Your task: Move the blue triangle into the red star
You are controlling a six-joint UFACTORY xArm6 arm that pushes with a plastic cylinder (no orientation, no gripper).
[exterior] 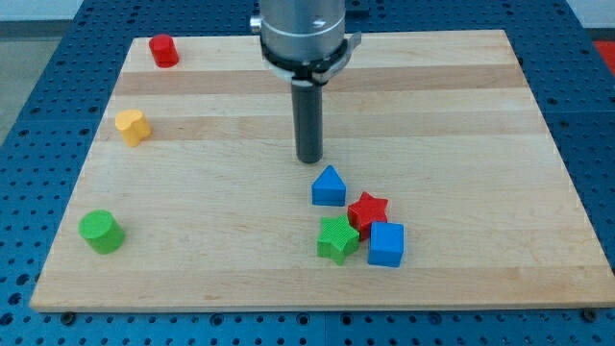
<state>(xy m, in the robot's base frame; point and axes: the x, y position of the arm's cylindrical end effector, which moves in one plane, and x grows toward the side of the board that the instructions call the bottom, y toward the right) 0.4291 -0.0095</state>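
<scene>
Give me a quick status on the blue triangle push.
My tip just above blue triangle, apart. Triangle beside red star, nearly touching. Nothing between them.

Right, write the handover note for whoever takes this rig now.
My tip is on the board just above the blue triangle in the view, a small gap between them. The blue triangle sits up-left of the red star, very close; I cannot tell if they touch. The green star and blue cube crowd the red star from below. Left: push the triangle down-right to firm contact.
</scene>
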